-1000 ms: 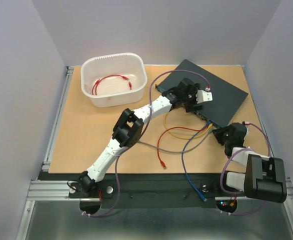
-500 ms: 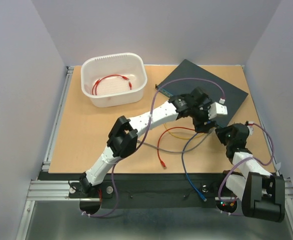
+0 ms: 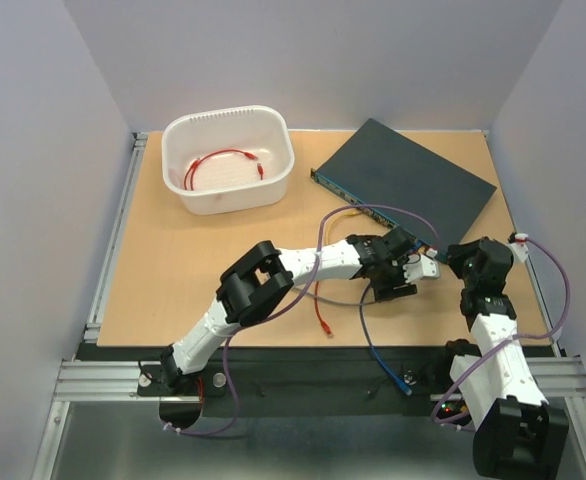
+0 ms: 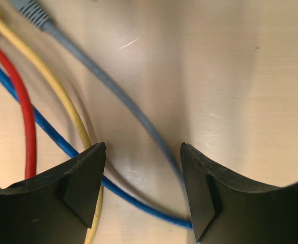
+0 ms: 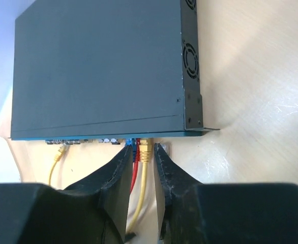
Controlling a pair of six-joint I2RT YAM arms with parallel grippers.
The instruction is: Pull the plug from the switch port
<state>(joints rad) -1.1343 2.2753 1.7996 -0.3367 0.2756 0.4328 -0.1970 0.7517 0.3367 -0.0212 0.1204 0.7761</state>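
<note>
Swung down off the switch, which lies far right on the counter, our left claw hangs spread and empty over the grey cable, while our right claw, narrowly parted, hovers above and short of the yellow plug at the port edge; we should pinch the grey cable with the left claw and draw its plug out.

Overhead view looks down on the whole table; both wrist views sit close (sharing the yellow cable).

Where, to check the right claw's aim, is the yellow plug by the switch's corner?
In the right wrist view the yellow plug sits at the switch's socket edge beyond the right claw's tips, beside a red plug.
</note>
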